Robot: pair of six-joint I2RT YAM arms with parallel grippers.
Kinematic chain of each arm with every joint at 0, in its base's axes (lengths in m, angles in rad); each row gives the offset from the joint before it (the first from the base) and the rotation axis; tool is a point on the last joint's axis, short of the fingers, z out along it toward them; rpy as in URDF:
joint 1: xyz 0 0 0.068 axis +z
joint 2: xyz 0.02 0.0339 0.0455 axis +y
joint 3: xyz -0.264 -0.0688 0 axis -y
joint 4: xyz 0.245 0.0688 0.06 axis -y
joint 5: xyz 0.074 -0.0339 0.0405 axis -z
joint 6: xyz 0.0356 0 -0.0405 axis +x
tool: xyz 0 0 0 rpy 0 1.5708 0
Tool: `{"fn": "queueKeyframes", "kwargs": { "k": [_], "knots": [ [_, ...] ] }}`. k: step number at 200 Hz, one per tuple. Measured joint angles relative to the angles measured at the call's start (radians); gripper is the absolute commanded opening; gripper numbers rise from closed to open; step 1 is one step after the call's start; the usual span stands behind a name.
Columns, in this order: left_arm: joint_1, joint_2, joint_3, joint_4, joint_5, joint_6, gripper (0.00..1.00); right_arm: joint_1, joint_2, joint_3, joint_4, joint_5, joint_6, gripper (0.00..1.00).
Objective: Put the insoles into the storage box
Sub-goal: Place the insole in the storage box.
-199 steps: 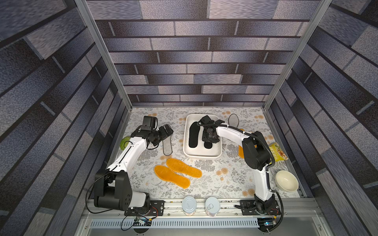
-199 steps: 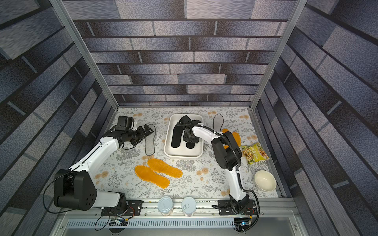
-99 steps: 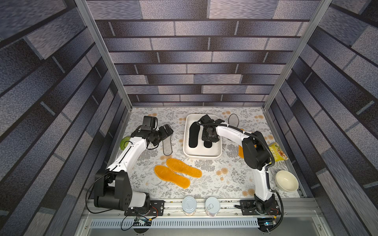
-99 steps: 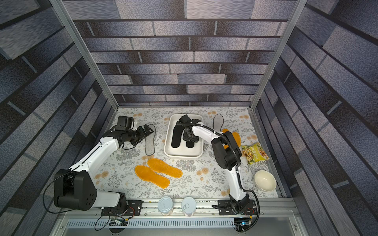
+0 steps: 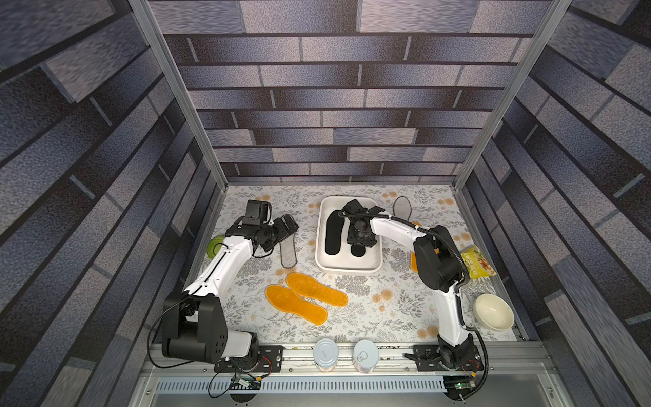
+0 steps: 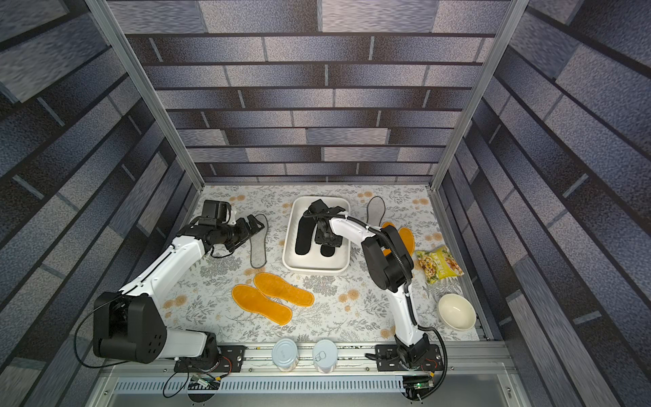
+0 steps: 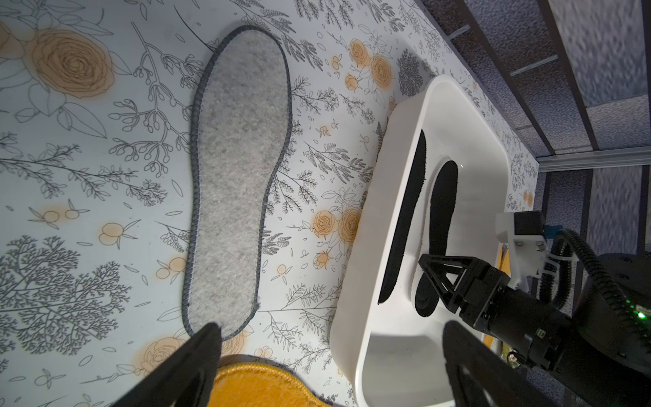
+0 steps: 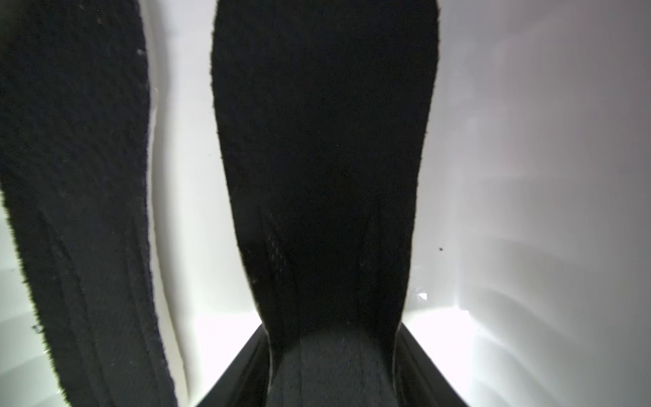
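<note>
pinching flat black insole point(image 8: 324, 141) in right gripper point(image 5: 358, 241) inside shallow white storage box point(image 5: 348, 269); hovering left gripper point(image 5: 290, 224), jaws wide, over grey felt insole point(image 7: 239, 169).

Our right gripper point(image 5: 359, 242) sits low in the white storage box point(image 5: 348, 270), over the right black insole point(image 5: 358, 251); the left black insole point(image 5: 333, 232) lies beside it. Two orange insoles point(image 5: 295, 305) lie nearer.

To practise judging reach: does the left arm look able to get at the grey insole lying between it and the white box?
Probably yes. The left gripper is open at one end of the grey insole, which lies flat and uncovered on the table; the white box stands apart.
</note>
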Motion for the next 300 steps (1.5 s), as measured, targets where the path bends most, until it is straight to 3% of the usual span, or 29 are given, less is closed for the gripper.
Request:
{"fn": "queueKeyframes", "kwargs": {
  "k": [116,187,242,300],
  "knots": [
    [0.0,0.0,0.0,0.0,0.0,0.0,1.0,-0.011,0.003,0.0,0.0,-0.001,-0.014,0.61],
    [0.0,0.0,0.0,0.0,0.0,0.0,1.0,-0.011,0.005,0.0,0.0,0.0,-0.021,0.78],
    [0.0,0.0,0.0,0.0,0.0,0.0,1.0,-0.011,0.003,0.005,-0.002,-0.001,-0.033,0.83],
    [0.004,0.0,0.0,0.0,-0.004,0.0,1.0,-0.011,-0.114,0.005,-0.001,-0.014,-0.055,0.83]
  ]
}}
